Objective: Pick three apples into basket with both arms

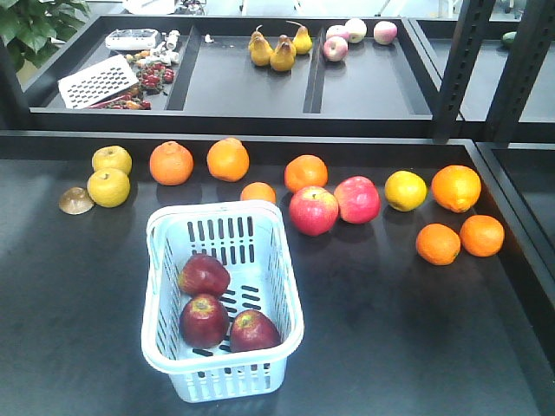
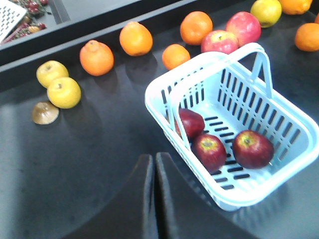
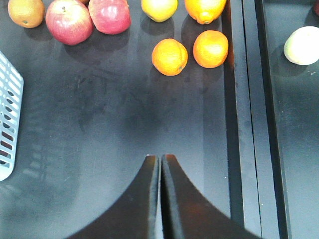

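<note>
The three dark-red apples [image 1: 217,310] all lay inside the pale blue slotted basket [image 1: 162,286], which stood on the dark table [image 1: 390,338] in front of the row of loose fruit; one apple sat nearer the middle of the basket floor and two sat side by side toward the near end, touching or nearly so, probably because the round fruit had rolled together against the wall; judged from that, the picking looked finished, with nothing left to collect.

The left gripper [image 2: 153,164] hung over bare table just beside the basket's near-left wall, its fingers pressed together with only a thin seam between them and nothing held; it seemed placed there to stay clear of the rim and the raised hoop handle [image 2: 259,64]. The right gripper [image 3: 160,164] likewise had its fingers closed flat against each other and empty, poised above open table with the basket's edge at its far left and two oranges [image 3: 189,52] well ahead of it.

The lighter pinkish apples [image 1: 334,206] stood untouched in the row behind the basket, among oranges and a yellow citrus [image 1: 405,191]; they were not the wanted kind, which explains why they were left.
</note>
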